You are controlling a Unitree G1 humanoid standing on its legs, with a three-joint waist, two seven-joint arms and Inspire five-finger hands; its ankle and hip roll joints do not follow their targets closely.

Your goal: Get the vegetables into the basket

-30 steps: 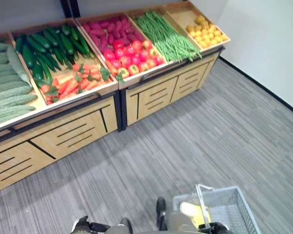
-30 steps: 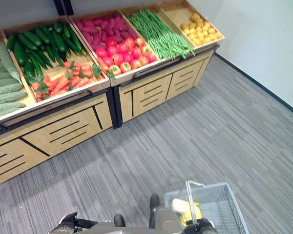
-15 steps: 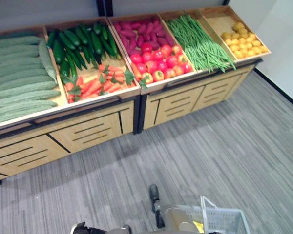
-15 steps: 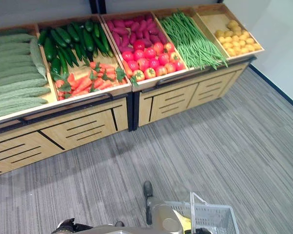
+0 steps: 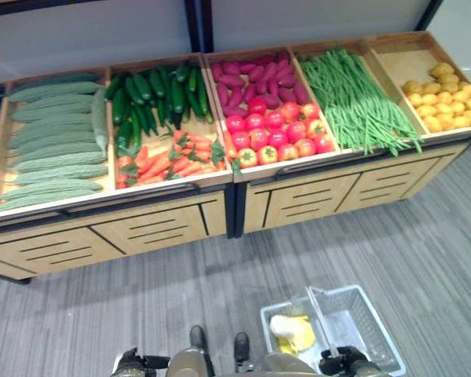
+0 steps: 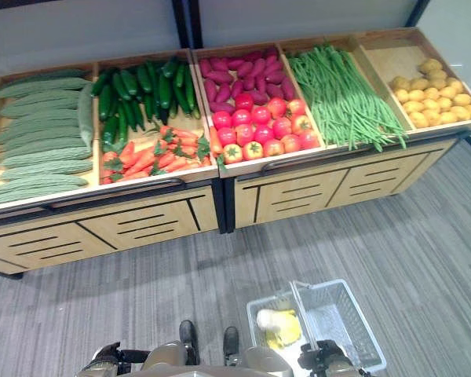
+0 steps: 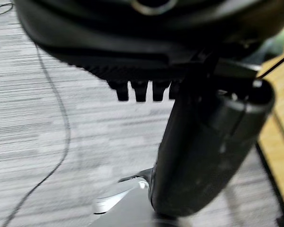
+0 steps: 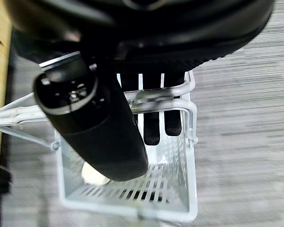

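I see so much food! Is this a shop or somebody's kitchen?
Most likely a shop's vegetable section, or a mock-up of one. Wooden display bins hold sorted piles of tomatoes, carrots and green beans, and the right hand holds a shopping basket.

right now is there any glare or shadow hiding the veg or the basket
Left eye view: even light, no glare on the red tomatoes or orange carrots. Right wrist view: the dark right hand blocks part of the pale grey-blue plastic basket, no glare.
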